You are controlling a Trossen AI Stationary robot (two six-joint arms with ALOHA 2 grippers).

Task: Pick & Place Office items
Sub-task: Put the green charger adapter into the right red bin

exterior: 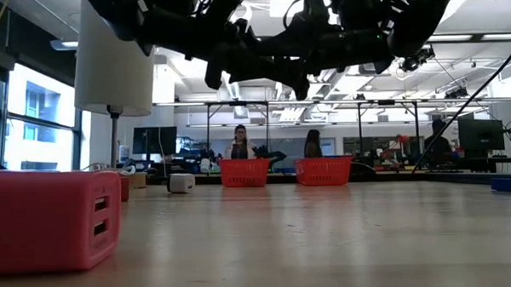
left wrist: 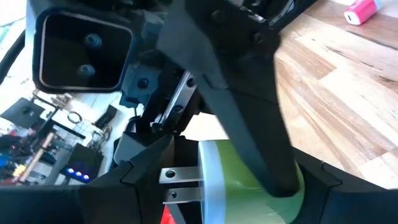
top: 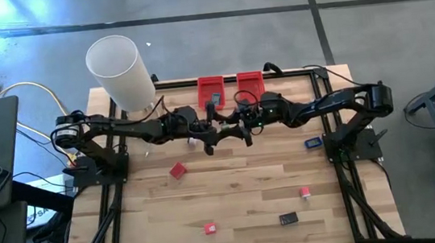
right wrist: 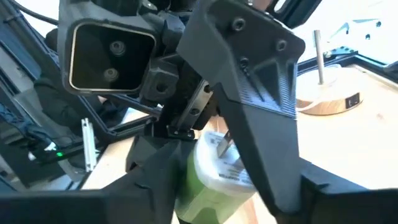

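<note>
left pincer [top: 209,134]: up off the counter [top: 241,192], mid-width, just in front of the two red bins [top: 211,90]. Clenched on a green plug [left wrist: 217,168]; in its wrist view the plug sits between its own two fingers, metal prongs sticking out sideways.
right pincer [top: 242,127]: nose to nose with the left one, same height. Its wrist view has the same green plug in its mouth, white end showing. Clamped or just surrounding it: you cannot tell.
green plug: in the air between both pincers, not on the counter and not in a bin. Partly hidden from the top camera by the arms.
why held this way: looks like a hand-over in mid-air, likely to pass the plug to the arm that can reach a bin, or to turn it round. A judgement only.
risk: if you let the left go before the right bites, the plug drops.
rest of items: red piece [top: 177,170], small red piece [top: 210,228], black piece [top: 288,218], pink piece [top: 304,192] and blue piece [top: 312,142] lie loose on the counter, well apart.
progress: most items not yet binned.
</note>
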